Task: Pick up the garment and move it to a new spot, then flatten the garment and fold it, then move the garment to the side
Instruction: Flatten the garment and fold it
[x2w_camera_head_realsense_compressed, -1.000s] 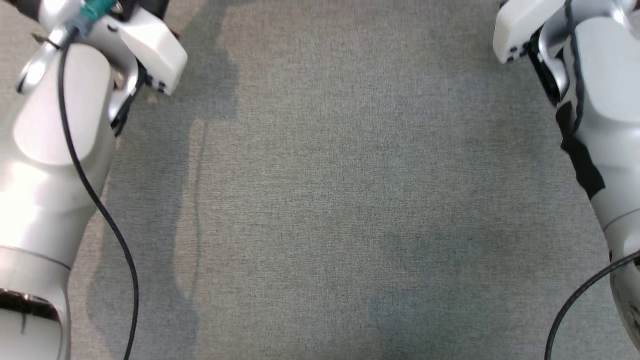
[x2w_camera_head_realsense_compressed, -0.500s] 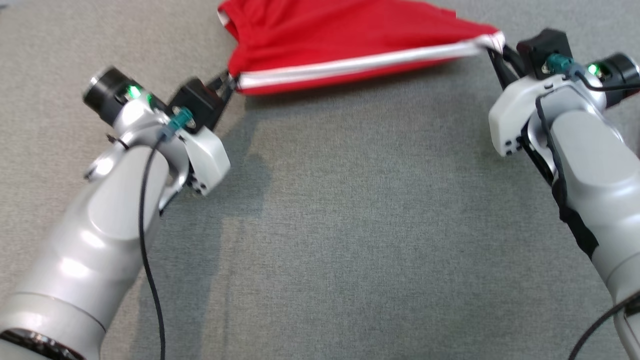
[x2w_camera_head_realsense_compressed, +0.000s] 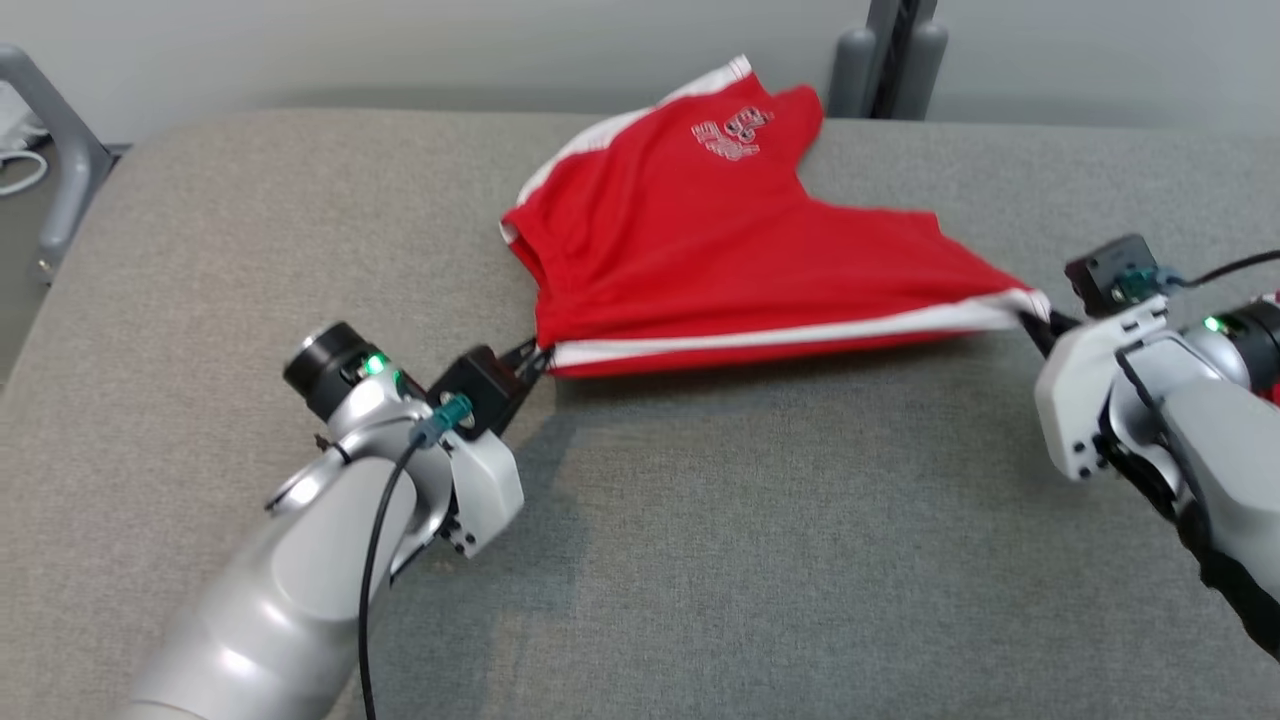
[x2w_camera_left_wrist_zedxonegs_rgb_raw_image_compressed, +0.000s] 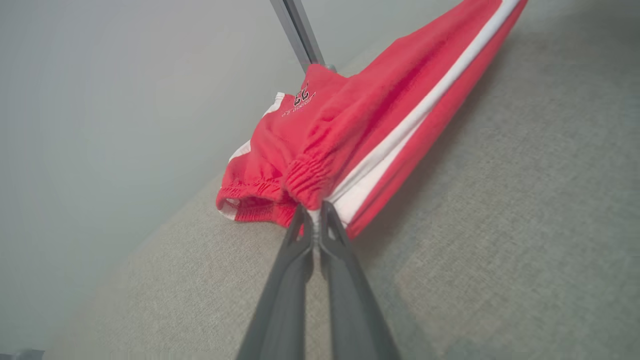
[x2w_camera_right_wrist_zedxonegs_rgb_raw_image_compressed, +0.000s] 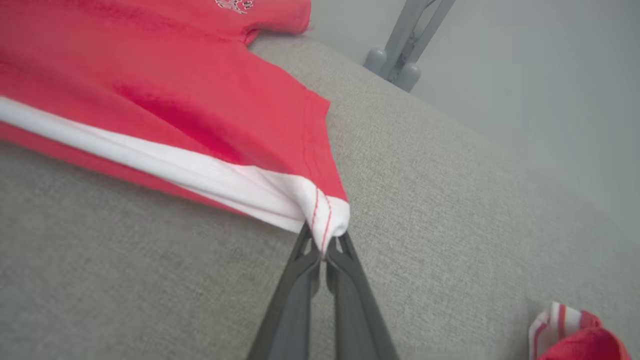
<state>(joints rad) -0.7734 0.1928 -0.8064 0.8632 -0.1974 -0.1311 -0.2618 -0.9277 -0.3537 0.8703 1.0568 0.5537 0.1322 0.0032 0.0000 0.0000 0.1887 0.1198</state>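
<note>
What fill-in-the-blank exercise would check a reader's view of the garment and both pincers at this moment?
1. The left pincer is shut on the garment's elastic ____.
2. The right pincer is shut on a leg hem corner, at the end of the ____ stripe.
3. The garment lies on a ____ fabric surface.

Missing words: waistband; white; grey.
</note>
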